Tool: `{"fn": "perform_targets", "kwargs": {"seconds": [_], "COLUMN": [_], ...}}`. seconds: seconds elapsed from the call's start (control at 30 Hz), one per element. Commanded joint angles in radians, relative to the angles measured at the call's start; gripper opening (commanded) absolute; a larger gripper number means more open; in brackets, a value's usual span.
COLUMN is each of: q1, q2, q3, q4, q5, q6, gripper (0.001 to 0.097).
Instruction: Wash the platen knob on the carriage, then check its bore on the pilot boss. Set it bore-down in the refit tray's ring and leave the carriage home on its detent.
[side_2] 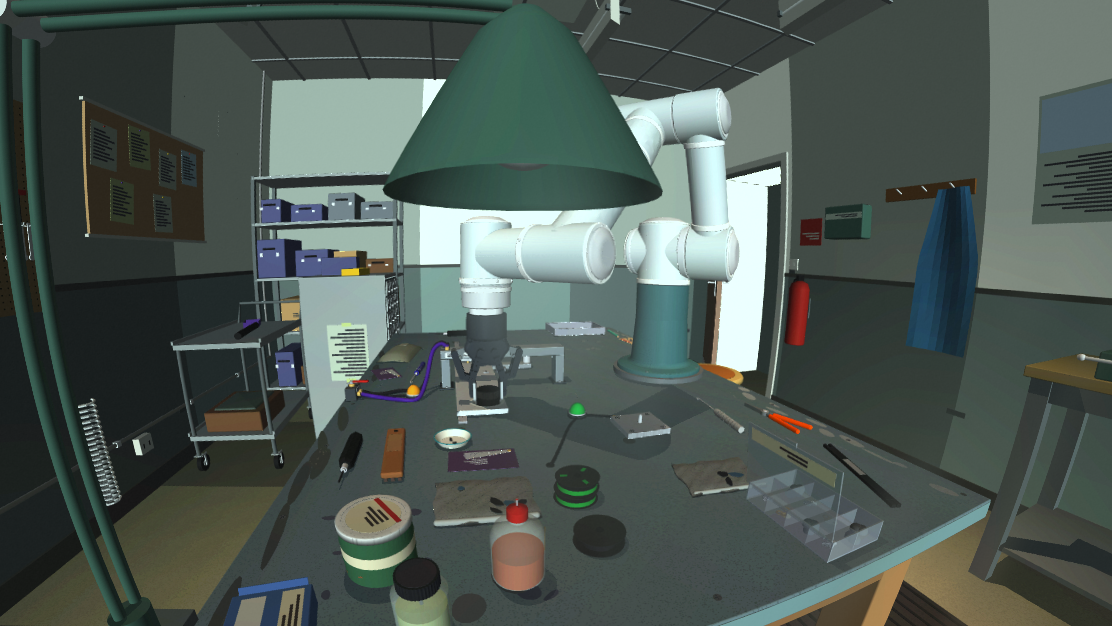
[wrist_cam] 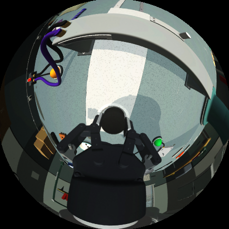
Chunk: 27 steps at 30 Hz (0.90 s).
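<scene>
My gripper [side_2: 487, 382] points straight down over the near end of the pale carriage plate [side_2: 482, 404] at the middle of the bench. The black round platen knob [wrist_cam: 114, 121] sits on that plate inside a pale ring and is clamped in my closed fingers. A grey plate with a small upright pin [side_2: 640, 424] lies to the right. A grey bridge-shaped frame [side_2: 537, 359] stands just behind the carriage. A shallow grey tray [side_2: 574, 328] sits farther back near the arm's base.
Behind the work stand the arm's teal pedestal [side_2: 658, 342] and a metal shelf rack [side_2: 327, 257]. A purple hose [side_2: 405, 389] curls left of the carriage. A green-headed lever [side_2: 576, 410], a small dish [side_2: 453, 438], spools, jars and a clear compartment box [side_2: 809, 505] fill the near bench, under a big green lamp shade [side_2: 523, 117].
</scene>
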Motion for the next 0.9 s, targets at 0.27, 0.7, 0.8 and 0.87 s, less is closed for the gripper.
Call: {"fn": "perform_targets", "kwargs": {"seconds": [0.27, 0.7, 0.8, 0.87], "q1": [0.0, 0.0, 0.0, 0.0], "q2": [0.001, -0.014, -0.022, -0.027], "q3": [-0.001, -0.001, -0.001, -0.001], "q4": [-0.001, -0.001, -0.001, 0.0], "q5": [0.001, -0.014, -0.021, -0.027], "q6": [0.0, 0.0, 0.0, 0.0], "gripper": [0.008, 0.008, 0.008, 0.008]}}
